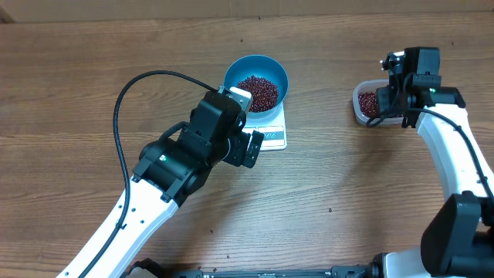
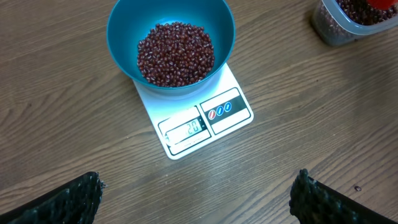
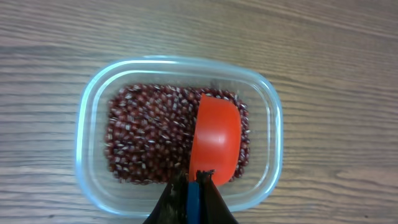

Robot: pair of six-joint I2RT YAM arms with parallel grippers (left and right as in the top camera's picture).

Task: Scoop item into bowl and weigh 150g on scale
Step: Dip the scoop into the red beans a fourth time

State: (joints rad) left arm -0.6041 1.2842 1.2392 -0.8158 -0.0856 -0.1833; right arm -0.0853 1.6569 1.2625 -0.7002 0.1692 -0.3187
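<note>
Clamped by the right gripper (image 3: 193,190), the scoop (image 3: 216,140) is sunk among beans (image 3: 146,143) in the container (image 3: 84,149), right of the scale (image 2: 233,115). More beans are held in the bowl (image 2: 121,37) on the scale; nearby the left gripper (image 2: 196,193) is spread wide, empty. A small, level scoopful should be lifted.

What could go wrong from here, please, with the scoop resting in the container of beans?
1. The right gripper holds the scoop only by its handle end, so a loaded scoop might tilt and spill beans on the table between container and bowl.
2. The bowl sits at the far end of the scale, not centred; a knock from the scoop could shift it and upset the reading.
</note>
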